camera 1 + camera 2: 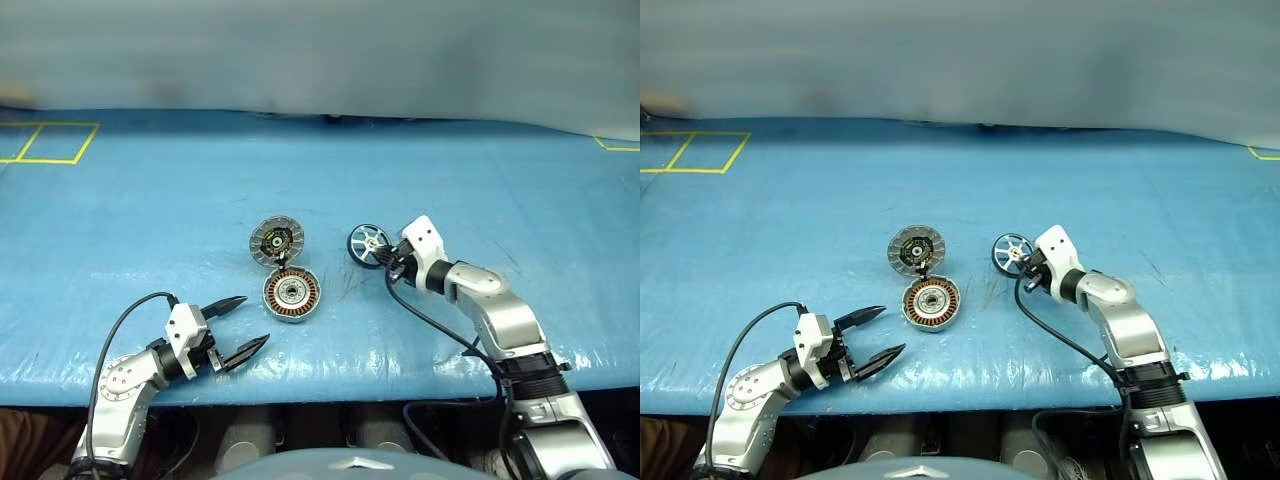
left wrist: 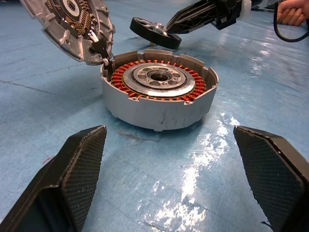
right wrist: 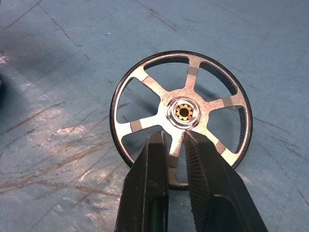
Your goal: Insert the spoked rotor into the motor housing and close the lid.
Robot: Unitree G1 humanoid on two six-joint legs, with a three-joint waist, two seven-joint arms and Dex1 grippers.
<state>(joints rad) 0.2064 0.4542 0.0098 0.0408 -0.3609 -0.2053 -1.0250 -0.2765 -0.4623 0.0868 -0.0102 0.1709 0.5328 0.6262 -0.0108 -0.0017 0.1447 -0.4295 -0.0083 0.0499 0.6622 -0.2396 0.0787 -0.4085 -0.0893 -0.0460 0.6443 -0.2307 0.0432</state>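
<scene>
i take the motor housing (image 1: 291,296) as my landmark on the blue table (image 1: 150,200). it sits upright and open, copper windings showing around a pale centre, with nothing inside it yet. the lid (image 1: 276,242) stands just behind the housing, tipped back, its inner face with the dark centre and small green-yellow marks turned up; in my left wrist view it seems to meet the housing rim at one point, like a hinge, though i cannot be sure of the joint.

my right gripper (image 3: 175,145) is nearly closed, pinched on one silvery spoke of the spoked rotor (image 3: 181,113), close to the hub. the rotor is to the right of the housing and a little behind it, near but apart from it. from the left wrist view it looks lifted off the table and roughly level, not over the housing yet.

my left gripper (image 1: 240,325) is spread wide and holds nothing. it waits in front of the housing and to its left, fingers pointing toward it, not touching it.

as i judge it, the rotor is picked up, and that is the part done. still left: carry it over the housing, lower it onto the centre, let go, then swing the lid down shut.
</scene>
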